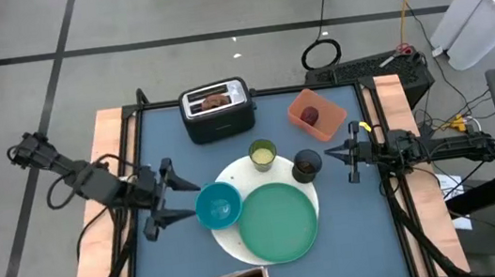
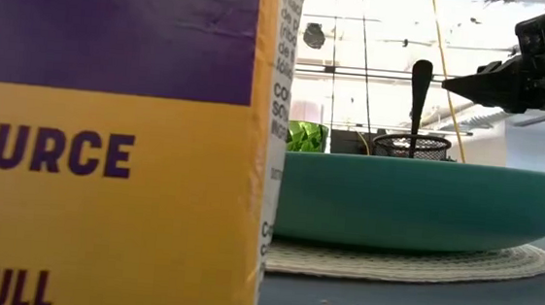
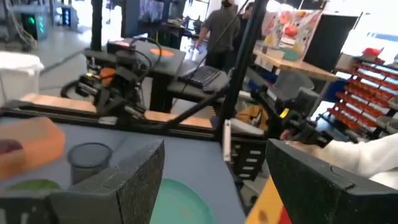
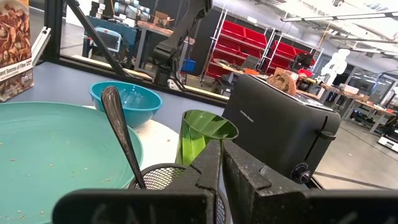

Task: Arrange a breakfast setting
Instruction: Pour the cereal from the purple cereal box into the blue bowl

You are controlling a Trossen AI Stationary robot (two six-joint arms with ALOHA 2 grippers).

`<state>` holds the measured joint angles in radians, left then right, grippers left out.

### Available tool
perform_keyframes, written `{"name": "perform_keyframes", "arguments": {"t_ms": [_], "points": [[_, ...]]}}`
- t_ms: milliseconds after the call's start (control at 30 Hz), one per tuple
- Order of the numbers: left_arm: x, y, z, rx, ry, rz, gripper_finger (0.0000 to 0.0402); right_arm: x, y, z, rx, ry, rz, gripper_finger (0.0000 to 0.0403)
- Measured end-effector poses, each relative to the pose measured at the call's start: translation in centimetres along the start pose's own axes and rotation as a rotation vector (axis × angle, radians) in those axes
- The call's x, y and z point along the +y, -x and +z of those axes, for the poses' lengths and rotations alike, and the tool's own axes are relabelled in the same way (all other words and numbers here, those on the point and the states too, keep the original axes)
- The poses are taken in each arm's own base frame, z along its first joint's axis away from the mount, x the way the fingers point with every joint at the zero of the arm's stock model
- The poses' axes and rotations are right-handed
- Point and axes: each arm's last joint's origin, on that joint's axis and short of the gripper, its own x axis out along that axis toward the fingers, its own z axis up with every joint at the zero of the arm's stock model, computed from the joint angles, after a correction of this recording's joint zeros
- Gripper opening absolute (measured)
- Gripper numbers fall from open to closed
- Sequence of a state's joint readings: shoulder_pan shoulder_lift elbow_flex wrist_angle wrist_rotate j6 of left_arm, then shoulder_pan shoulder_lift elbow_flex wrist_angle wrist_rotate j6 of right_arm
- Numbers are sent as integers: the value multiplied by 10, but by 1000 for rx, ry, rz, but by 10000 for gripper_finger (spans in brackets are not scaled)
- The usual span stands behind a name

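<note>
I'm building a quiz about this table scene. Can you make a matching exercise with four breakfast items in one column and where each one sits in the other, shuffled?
Things:
1. brown bagel
2. dark-red fruit
3. metal spoon
4. blue bowl

Places:
A. in the orange rectangular tray
B. standing in the small black cup
C. in a slot of the toaster
D. on the white round disc, beside the large green plate

Pairs: 1-C, 2-A, 3-B, 4-D
</note>
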<state>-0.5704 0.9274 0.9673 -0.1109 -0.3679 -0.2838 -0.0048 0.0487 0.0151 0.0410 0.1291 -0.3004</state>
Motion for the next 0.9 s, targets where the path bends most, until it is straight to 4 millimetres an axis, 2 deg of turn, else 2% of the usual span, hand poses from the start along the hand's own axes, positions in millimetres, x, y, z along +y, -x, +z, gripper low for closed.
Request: {"name": "perform_keyframes", "arguments": {"t_ms": [167,300,467,700,900], "points": [[-26,-8,5,100,45,29,285,0,0,0,0,0,0,13],[-46,-3,10,221,100,63,285,0,0,0,0,0,0,13],[-68,4,5,370,169,67,285,0,0,0,0,0,0,13],[-85,24,2,523,392,44,285,0,0,0,0,0,0,13],[-97,40,-10,664,597,63,285,0,0,0,0,0,0,13]]}}
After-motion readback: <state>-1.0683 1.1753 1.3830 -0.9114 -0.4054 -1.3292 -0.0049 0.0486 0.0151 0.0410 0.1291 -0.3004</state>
